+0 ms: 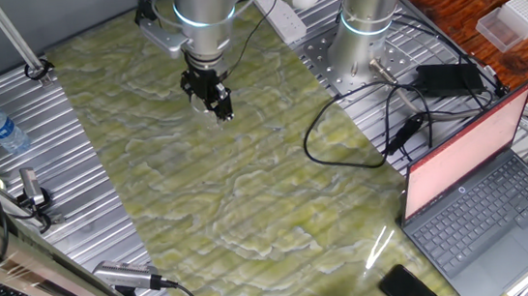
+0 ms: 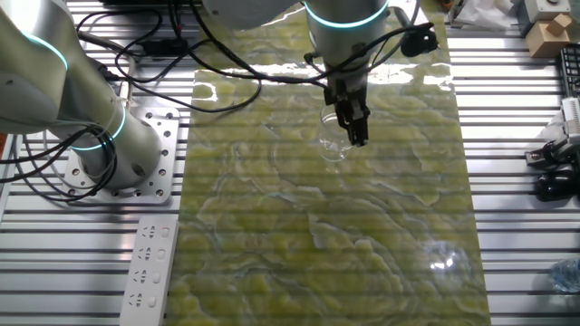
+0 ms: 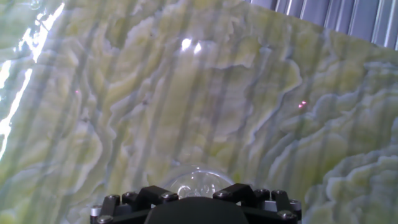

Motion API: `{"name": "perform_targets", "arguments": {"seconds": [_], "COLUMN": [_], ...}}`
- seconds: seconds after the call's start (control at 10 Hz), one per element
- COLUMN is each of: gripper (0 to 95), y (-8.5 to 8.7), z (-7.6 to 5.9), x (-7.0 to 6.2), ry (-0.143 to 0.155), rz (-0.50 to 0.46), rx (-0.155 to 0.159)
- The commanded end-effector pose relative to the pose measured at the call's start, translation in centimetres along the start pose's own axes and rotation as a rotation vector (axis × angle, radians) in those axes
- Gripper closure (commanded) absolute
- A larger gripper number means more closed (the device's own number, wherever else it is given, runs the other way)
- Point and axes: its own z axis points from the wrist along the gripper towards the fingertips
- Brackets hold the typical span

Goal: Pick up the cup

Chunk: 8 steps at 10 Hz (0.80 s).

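Clear cup (image 2: 333,143) at fingers (image 2: 355,128); bottle (image 1: 2,128) far.

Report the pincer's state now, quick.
Pincer: at the cup, fingers at its rim; whether it is clamped shut on it cannot be told.

Clear cup (image 2: 333,142), tilted, above the mat

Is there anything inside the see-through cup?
The cup looks empty: only the green marbled mat shows through it. The pincer covers one side, and the hand view shows just a bit of the cup, so that part stays hidden.
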Motion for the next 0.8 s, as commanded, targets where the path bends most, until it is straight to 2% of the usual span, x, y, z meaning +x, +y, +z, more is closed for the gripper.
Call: {"name": "perform_targets", "arguments": {"seconds": [0.1, 0.8], "gripper": [19.0, 19.0], "y": [0.0, 0.1], "z": [-0.8, -4.6], "x": [-0.1, -0.3], "ry": [0.0, 0.004], "rz": [0.004, 0.02], "rx": [0.001, 0.004]}}
